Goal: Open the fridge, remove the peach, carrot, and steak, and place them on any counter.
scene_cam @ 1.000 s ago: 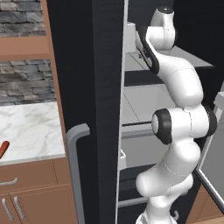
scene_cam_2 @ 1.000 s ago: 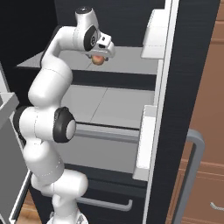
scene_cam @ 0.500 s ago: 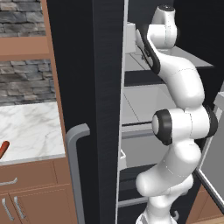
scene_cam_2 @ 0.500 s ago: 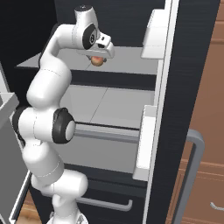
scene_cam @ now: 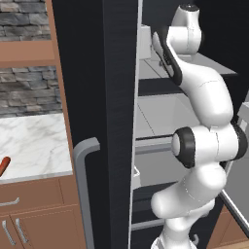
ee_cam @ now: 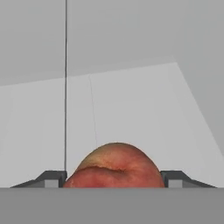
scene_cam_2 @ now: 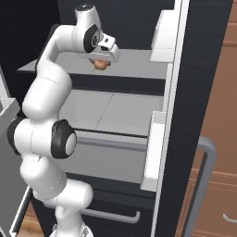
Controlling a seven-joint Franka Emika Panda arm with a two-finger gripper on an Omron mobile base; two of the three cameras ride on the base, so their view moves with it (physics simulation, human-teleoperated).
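Where: above the upper shelf inside the open fridge (scene_cam_2: 203,55), the gripper (scene_cam_2: 100,64) reaches in from the near left and sits over the peach (scene_cam_2: 100,64).
Change: a second ago the jaws were already about as close around the fruit; since then gripper and peach have shifted together.
Fingers: clamped on the peach (ee_cam: 114,166), one dark tip at each flank in the hand view, the fruit filling the gap between them.
Meaning: the grasp looks made, so my judgement is that the lift is done and the withdrawal from the shelf has begun, then comes the carry to a counter.
Peach: held in the gripper above the light-grey shelf, moving with it.
Hand view adds: the contact itself, both tips touching the reddish skin, and bare shelf beyond.
Right base view adds: the shelf's height and the door bins on the right that the arm must clear.
Left base view adds: the marble counter (scene_cam: 34,146) at far left, where the carrot (scene_cam: 4,166) already lies at its edge.
Steak: I cannot tell where it is.
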